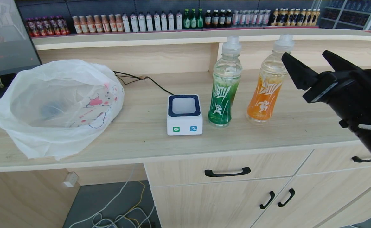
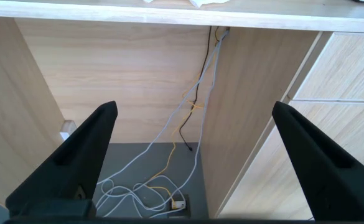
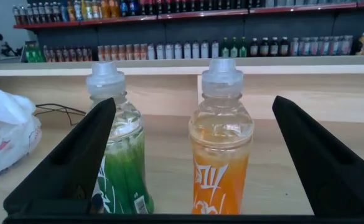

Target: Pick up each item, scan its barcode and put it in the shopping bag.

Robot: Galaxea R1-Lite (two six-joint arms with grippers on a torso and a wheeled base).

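Observation:
Two drink bottles stand upright on the wooden counter (image 1: 134, 133): a green bottle (image 1: 224, 87) and, to its right, an orange bottle (image 1: 267, 82). Left of them sits the white barcode scanner (image 1: 184, 114) with a dark-framed window on top. At the counter's left lies the open white shopping bag (image 1: 58, 104). My right gripper (image 1: 313, 65) hovers open just right of the orange bottle, level with its upper half; from the wrist, the orange bottle (image 3: 221, 149) lies between the spread fingers and the green bottle (image 3: 116, 155) near one finger. My left gripper (image 2: 191, 162) is open below the counter edge.
A black cable (image 1: 141, 79) runs from the scanner toward the back wall. A raised shelf (image 1: 172, 39) backs the counter, with rows of bottles (image 1: 160, 20) behind. Drawers and cupboard doors (image 1: 226, 186) sit below the counter; loose wires (image 2: 163, 180) lie on the floor in the open bay.

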